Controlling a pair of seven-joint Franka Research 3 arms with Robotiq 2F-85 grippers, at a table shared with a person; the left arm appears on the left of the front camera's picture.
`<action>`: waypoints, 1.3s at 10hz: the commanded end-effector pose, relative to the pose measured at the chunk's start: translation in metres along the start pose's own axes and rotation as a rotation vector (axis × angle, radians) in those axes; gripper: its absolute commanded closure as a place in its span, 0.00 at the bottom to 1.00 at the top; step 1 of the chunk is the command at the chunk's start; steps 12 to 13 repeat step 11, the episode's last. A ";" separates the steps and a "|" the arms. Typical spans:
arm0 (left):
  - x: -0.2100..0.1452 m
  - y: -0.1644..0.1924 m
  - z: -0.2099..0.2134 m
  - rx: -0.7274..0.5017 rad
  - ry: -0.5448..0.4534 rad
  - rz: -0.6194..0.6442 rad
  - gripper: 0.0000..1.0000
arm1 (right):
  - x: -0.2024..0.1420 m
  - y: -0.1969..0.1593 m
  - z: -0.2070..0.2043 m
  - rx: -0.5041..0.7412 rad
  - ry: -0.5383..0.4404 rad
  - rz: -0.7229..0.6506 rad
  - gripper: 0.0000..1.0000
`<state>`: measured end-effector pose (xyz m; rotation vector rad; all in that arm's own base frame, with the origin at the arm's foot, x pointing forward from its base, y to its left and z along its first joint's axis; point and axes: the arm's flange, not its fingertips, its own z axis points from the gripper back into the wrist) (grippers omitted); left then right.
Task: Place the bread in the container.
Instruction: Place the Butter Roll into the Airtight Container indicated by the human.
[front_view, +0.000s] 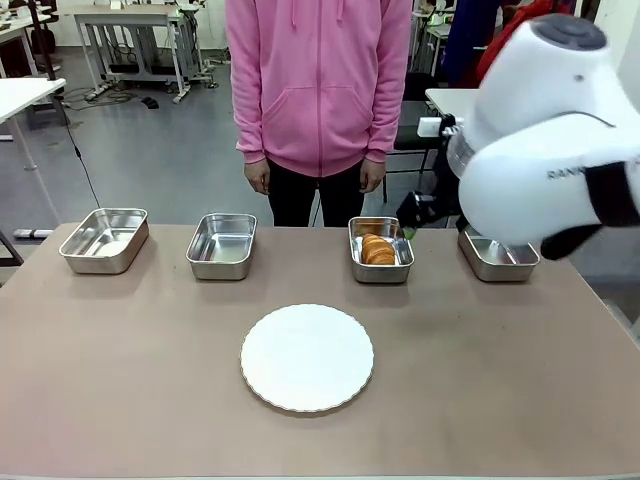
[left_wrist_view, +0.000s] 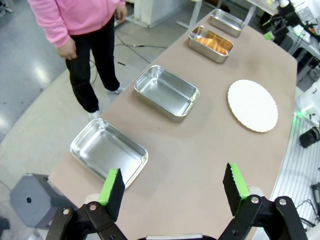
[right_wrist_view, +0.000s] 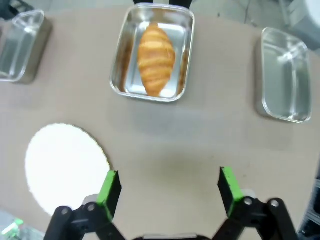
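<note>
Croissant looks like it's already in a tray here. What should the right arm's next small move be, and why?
Probably just pull back toward its own side. The croissant lies fully inside the steel tray, and the right end effector is open, empty and above bare table, apart from the tray. Nothing seems left to grasp.

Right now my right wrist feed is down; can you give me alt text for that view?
A golden croissant lies inside a steel tray near the top of the right wrist view. The right gripper hangs above bare table with its green-padded fingers apart and nothing between them. A white plate sits at lower left, with other trays at the left and right edges.
</note>
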<state>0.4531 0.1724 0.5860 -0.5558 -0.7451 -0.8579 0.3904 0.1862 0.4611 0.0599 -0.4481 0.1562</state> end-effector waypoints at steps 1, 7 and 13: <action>0.001 -0.001 0.001 -0.004 -0.007 -0.006 0.00 | -0.017 -0.012 0.003 0.048 -0.004 0.040 0.00; 0.001 -0.001 0.001 -0.004 -0.007 -0.006 0.00 | -0.019 -0.007 0.001 0.016 0.011 0.025 0.00; 0.001 -0.001 0.001 -0.004 -0.007 -0.006 0.00 | -0.019 -0.007 0.001 0.016 0.011 0.025 0.00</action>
